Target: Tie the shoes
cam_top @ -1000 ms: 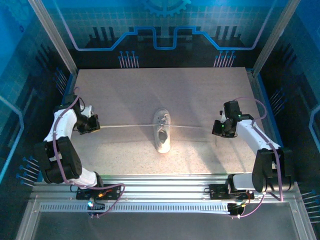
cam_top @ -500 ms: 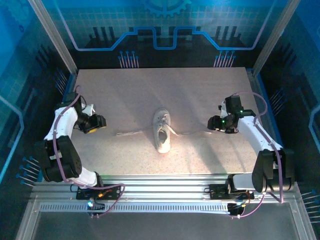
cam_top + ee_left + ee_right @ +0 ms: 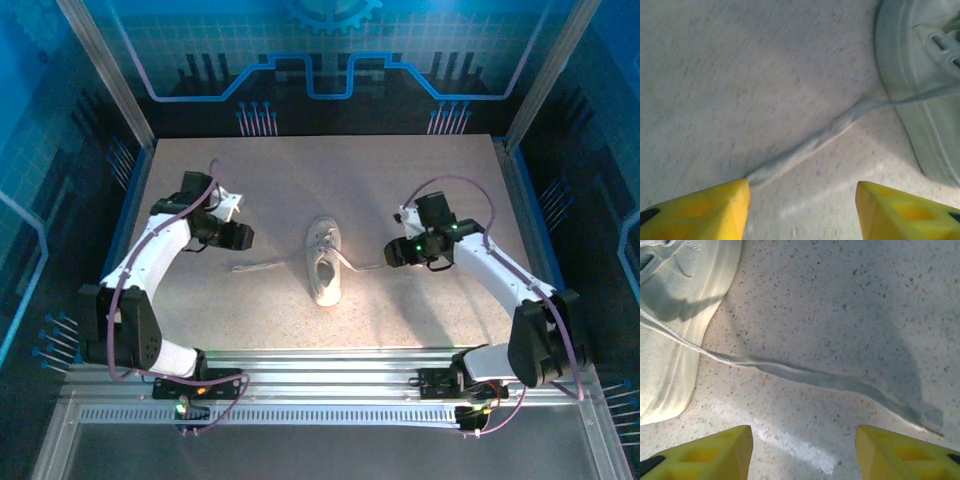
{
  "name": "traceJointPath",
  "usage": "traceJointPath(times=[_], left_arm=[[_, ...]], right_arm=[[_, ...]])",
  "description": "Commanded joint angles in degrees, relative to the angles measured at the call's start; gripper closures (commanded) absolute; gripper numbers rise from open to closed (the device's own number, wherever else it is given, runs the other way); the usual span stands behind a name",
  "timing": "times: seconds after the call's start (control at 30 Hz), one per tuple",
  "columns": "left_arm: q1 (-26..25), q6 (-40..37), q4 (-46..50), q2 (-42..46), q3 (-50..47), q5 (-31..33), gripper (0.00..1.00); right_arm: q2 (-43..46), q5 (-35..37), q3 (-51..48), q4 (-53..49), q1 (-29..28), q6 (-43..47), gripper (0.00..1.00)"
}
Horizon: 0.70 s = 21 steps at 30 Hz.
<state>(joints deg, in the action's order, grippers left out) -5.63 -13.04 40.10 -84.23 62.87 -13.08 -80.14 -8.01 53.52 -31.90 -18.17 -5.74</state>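
Since left claw [image 3: 246, 237] and right claw [image 3: 389, 252] hang open and empty, I'd pinch the limp laces [image 3: 262, 267] near their ends, mid-frame.

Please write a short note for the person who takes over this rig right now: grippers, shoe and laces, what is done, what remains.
Left gripper: open, empty, fingers near the end of the left lace.
Right gripper: open, empty, over the right lace.
Sneaker: mid-table, upright, one lace lying loose on the table at each side.
Done: laces spread apart; no bow visible.
Left: grasp both laces, tie the bow.
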Motion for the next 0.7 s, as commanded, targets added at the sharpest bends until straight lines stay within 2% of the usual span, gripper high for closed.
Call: traceJointPath(times=[0.0,0.1,0.2,0.4,0.57,0.67], left_arm=[[-10.62,-11.39,-5.85,-8.89,1.58,1.73,0.41],[-12.00,-16.13,-1.81,-16.03,5.62,4.58,0.41],[-14.02,-18.31,-2.25,-18.87,6.52,5.17,0.41],[-14.76,-17.37,-7.63,-21.91,5.51,7.85,0.40],[-15.20,-17.85,-7.08,-25.81,6.31,9.30,0.40],[-15.70,-17.43,-6.79,-27.12,6.36,9.48,0.45]], right_arm=[[-4.78,-5.40,0.01,8.46,-4.15,0.83,0.43],[-5.50,-7.27,-1.84,12.35,-4.09,-2.76,0.43],[-6.59,-7.27,-2.28,13.35,-4.24,-3.92,0.43],[-7.83,-7.51,-1.75,14.91,-4.39,-4.65,0.44],[-8.70,-7.40,-0.23,15.22,-4.44,-4.72,0.45],[-8.81,-7.21,0.73,15.07,-4.50,-4.75,0.45]])
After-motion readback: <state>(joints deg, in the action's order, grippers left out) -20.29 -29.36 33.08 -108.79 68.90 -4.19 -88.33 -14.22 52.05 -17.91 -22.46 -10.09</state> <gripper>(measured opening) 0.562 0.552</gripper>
